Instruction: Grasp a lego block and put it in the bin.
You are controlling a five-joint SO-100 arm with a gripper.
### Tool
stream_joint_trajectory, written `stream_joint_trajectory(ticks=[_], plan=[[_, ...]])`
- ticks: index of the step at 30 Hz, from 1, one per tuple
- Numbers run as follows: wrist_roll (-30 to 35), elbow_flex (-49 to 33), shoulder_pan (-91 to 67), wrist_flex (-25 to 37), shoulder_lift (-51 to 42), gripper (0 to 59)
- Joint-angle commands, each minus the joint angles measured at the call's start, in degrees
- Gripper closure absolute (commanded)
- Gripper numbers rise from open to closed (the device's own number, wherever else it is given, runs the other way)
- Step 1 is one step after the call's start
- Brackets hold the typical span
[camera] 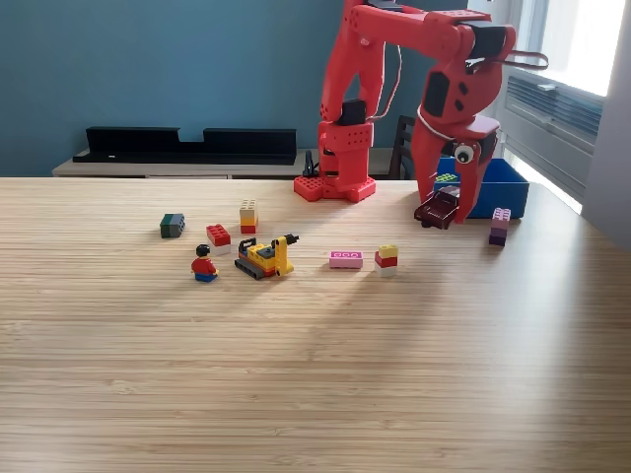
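Hanging at the right of the frame, the red arm [394, 59] bent over from its studded base [335, 185] so that its end effector [441, 209] pointed down in front of the blue bin [508, 182]. A dark maroon piece sat at its tip, low over the worktop [296, 374]; whether that was a block in its grip or part of the lower jaw I could not tell, nor how wide the jaws stood. The bin sat at the right rear of the worktop, just beside the base, probably so that a short swing would reach it. Something small and greenish [447, 178] showed at its near rim, partly hidden by the arm.

The loose pieces lay spread in a rough row across the middle of the frame, some of them close together, which would leave less room for the jaws to close round one at a time. From the left: a dark green block [173, 226], a small toy figure [204, 264], a red block, a tan-and-red stack [247, 216], a yellow toy digger [268, 257], a flat pink block [345, 259] and a yellow-and-red stack [386, 260]. A purple stack [500, 228] stood alone just in front of the bin. With so many blocks out on the worktop, most of the job appeared undone.
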Motion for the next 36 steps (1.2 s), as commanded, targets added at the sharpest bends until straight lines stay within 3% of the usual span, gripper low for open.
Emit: stream_joint_trajectory(ticks=[1,14,24,36], plan=[[2.64,-9.49,-3.52,4.48,5.36,58.6],[11.51,6.33,-25.22,4.75,26.72,58.6],[15.82,13.36,-42.28,5.80,27.60,58.6],[15.38,17.84,-48.69,2.55,27.42,58.6]])
